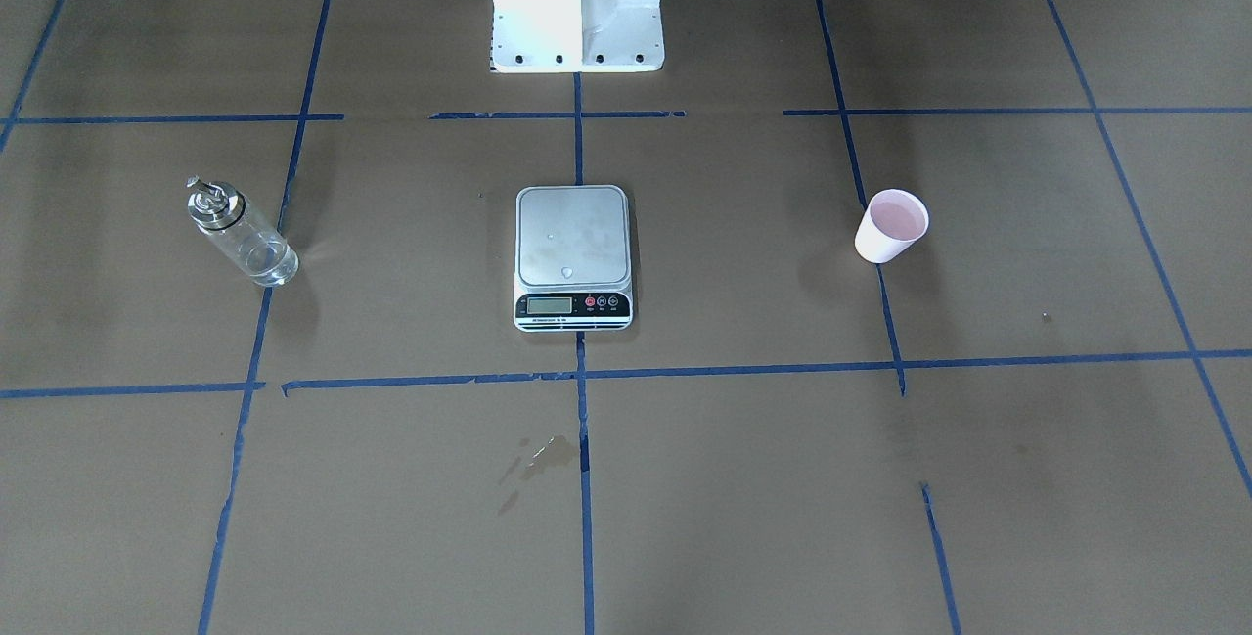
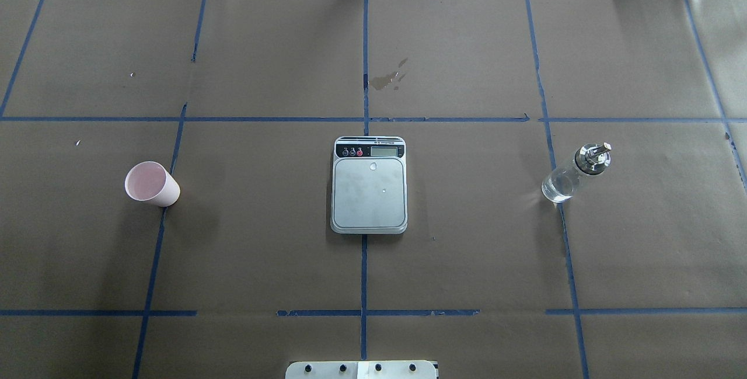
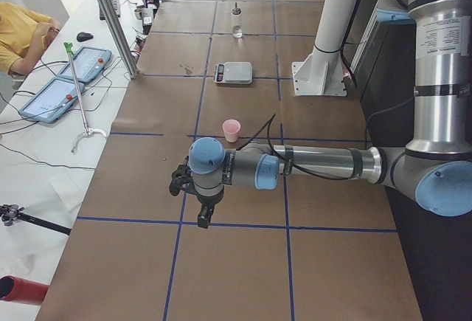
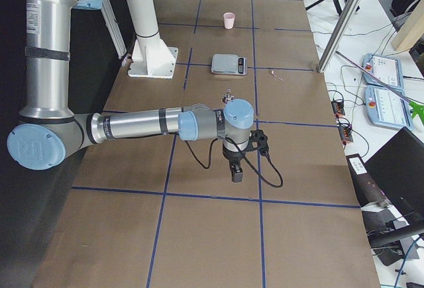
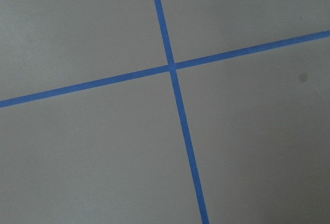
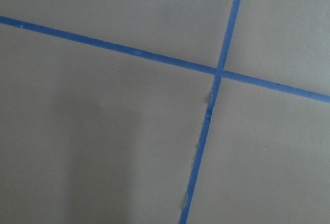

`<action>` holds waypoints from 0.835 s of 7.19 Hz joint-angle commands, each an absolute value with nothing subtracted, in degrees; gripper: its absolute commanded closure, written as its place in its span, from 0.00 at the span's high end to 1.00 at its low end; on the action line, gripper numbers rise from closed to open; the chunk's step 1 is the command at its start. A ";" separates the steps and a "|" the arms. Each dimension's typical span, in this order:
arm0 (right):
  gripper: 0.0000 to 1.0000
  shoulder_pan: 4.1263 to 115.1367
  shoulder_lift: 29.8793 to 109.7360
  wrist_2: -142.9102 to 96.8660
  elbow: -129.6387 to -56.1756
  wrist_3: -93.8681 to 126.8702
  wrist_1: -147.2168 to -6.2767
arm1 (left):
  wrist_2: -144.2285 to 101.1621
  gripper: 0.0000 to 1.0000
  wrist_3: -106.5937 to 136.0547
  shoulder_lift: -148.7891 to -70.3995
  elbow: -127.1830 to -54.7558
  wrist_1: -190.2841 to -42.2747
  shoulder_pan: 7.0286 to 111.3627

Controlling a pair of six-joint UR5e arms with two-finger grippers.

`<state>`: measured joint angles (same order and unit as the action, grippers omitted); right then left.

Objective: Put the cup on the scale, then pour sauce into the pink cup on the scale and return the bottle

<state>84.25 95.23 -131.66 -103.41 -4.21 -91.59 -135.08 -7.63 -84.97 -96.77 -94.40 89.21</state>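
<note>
**One cup, one scale, one bottle, all standing apart**

There it was: a single pink-lined cup (image 2: 153, 184) stood upright on the brown paper of the table (image 2: 262, 250), out on the robot's left side, its base right at a blue tape line (image 2: 156, 250). It was not on the scale. It sat well apart from it.

The one scale (image 2: 369, 192) lay flat in the middle of the table, straight out from the white mounting base (image 1: 577, 19), with its black display strip turned away from the robot. I counted two small droplets on the steel platform, the bigger one (image 2: 373, 165) near the display end.

Over on the robot's right stood the lone glass bottle (image 2: 575, 173), upright, with its silver pourer cap on top. A little clear sauce (image 2: 557, 188) could be made out low in the glass. Its base rested on another tape line, as far from the scale as the cup was on the other side.

Both arms were stretched out low over the table's two ends. The left gripper (image 3: 206, 216) hung pointing down near a tape crossing, well short of the cup. The right gripper (image 4: 236, 171) hung the same way at its own end, short of the bottle. From the side views I could not tell how the jaws of either stood. Neither one touched a thing.

One pale stain (image 2: 388, 79) marked the paper beyond the scale.
</note>
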 commanded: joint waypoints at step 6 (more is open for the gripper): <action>1.00 84.11 87.02 -131.04 -103.27 -2.64 -91.58 | -135.17 1.00 -7.64 -88.57 -97.05 -116.63 88.86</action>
<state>84.17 88.06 -131.08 -103.33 -3.26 -91.58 -135.09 -7.61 -86.52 -98.52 -107.11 88.96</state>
